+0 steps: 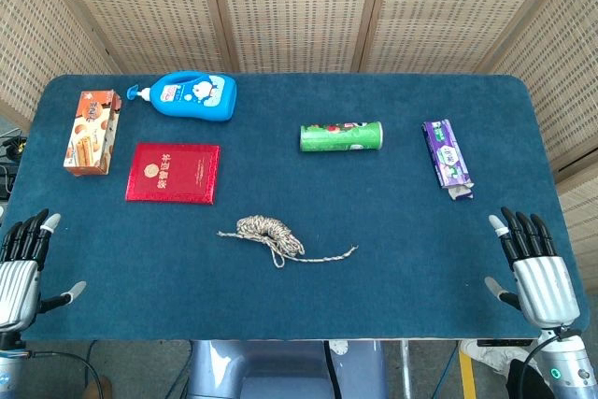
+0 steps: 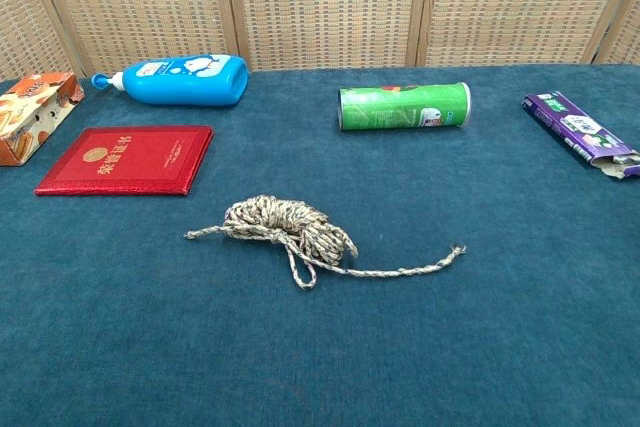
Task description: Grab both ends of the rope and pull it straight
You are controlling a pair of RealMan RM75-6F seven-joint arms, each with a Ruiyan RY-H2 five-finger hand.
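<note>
Rope (image 1: 272,235) lies bundled midway between both empty, spread robot hands (image 1: 22,263) (image 1: 534,266).

Left hand (image 1: 23,263), silver-backed with black fingers, at the lower left edge of the head view; back of the hand facing the camera, fingers extended and spread toward the upper right, thumb projecting to the right, nothing held; its wrist and forearm run off the bottom left corner. Right hand (image 1: 534,266), of the same build, at the lower right of the head view; fingers extended upward and apart, thumb projecting left, nothing held; its silver-white wrist descends toward the bottom right corner; neither hand appears in the chest view.
</note>
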